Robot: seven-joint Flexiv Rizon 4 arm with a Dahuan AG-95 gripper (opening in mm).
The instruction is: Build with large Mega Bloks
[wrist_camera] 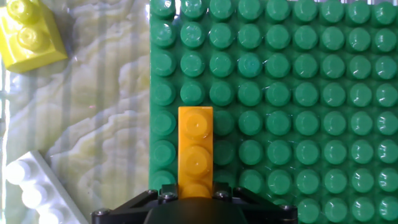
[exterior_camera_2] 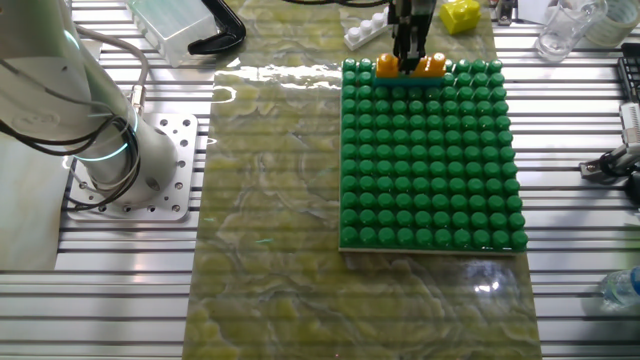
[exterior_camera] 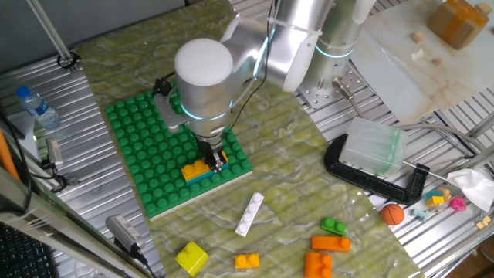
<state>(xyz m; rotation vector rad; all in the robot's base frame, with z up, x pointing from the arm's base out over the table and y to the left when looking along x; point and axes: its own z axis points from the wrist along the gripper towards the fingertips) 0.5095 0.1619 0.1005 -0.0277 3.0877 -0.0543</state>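
Observation:
An orange brick [exterior_camera: 197,167] sits on a teal brick [exterior_camera: 204,177] at the edge of the green baseplate [exterior_camera: 147,147]. My gripper [exterior_camera: 217,157] stands straight over it, its fingers closed on the brick's middle. In the other fixed view the gripper [exterior_camera_2: 410,55] covers the middle of the orange brick [exterior_camera_2: 433,66], with the teal one [exterior_camera_2: 400,81] beneath. In the hand view the orange brick [wrist_camera: 195,146] runs between my jaws [wrist_camera: 195,190] over the baseplate [wrist_camera: 298,93]. Loose bricks lie off the plate: white [exterior_camera: 250,214], yellow [exterior_camera: 191,256], orange [exterior_camera: 330,244], green [exterior_camera: 333,226].
A clear plastic box [exterior_camera: 373,147] rests on a black clamp [exterior_camera: 370,184], with a small orange ball [exterior_camera: 393,214] beside it. A water bottle [exterior_camera: 37,108] lies at the left. The arm's base [exterior_camera_2: 110,140] stands beside the mat. Yellow [wrist_camera: 28,34] and white [wrist_camera: 31,193] bricks lie near the plate's edge.

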